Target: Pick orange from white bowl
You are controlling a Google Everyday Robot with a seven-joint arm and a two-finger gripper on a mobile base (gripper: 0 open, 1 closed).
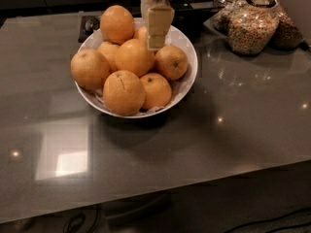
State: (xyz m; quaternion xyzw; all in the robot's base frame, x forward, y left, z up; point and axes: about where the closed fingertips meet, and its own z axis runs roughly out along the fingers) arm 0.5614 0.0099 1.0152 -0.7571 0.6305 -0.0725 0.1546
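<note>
Gripper (156,44): cream, hanging tip-down from the top edge, over the back half of the bowl.
Jaw state: cannot tell; the tip reads as one pale block with nothing seen in it.
Centre orange (134,57): just below and left of the tip, mid-pile, smooth-skinned.
Back orange (141,33): directly left of the tip, mostly hidden behind the gripper.
Stem-dot orange (171,62): just below and right of the tip, against the right wall of the bowl.
Orange (117,24): left of the gripper and clear of it, riding highest on the pile at the bowl's back left; large, round, evenly smooth.
Front stem-dot orange (155,90): straight below the tip, at the near rim.
Creased orange (123,92): below and left, near rim, dark line down its face.
Left orange (90,69): far left of the tip, bulging over the rim.
Bowl (188,45): white, wide and shallow, beneath the gripper, heaped full.
Table (204,144): grey, glossy, carrying the bowl.
Jars (250,30): well to the right of the gripper, filled with cereal.
</note>
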